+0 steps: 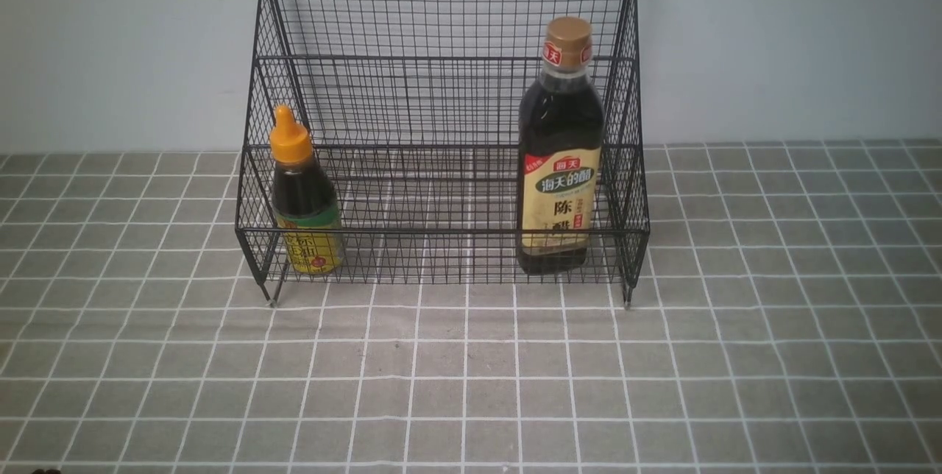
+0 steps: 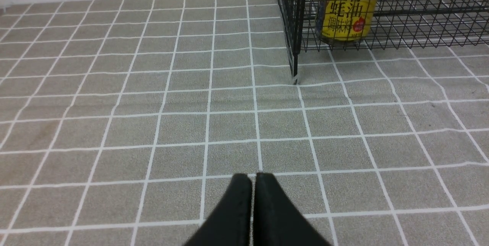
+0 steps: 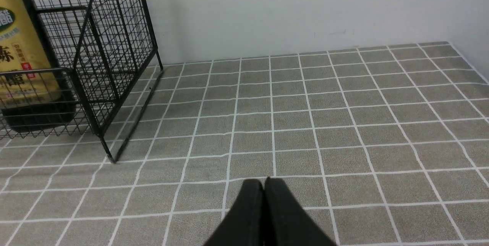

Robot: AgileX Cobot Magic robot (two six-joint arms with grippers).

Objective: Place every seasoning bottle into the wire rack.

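Observation:
The black wire rack stands at the back middle of the table. Inside its lowest tier, at the left end, the short seasoning bottle with an orange nozzle cap stands upright. At the right end stands the tall seasoning bottle with a brown cap and beige label. Neither arm shows in the front view. My left gripper is shut and empty over the cloth, well short of the rack's left front leg and the short bottle. My right gripper is shut and empty, to the right of the rack and the tall bottle.
A grey cloth with a white grid covers the table. A pale wall runs close behind the rack. The table's right edge meets a wall in the right wrist view.

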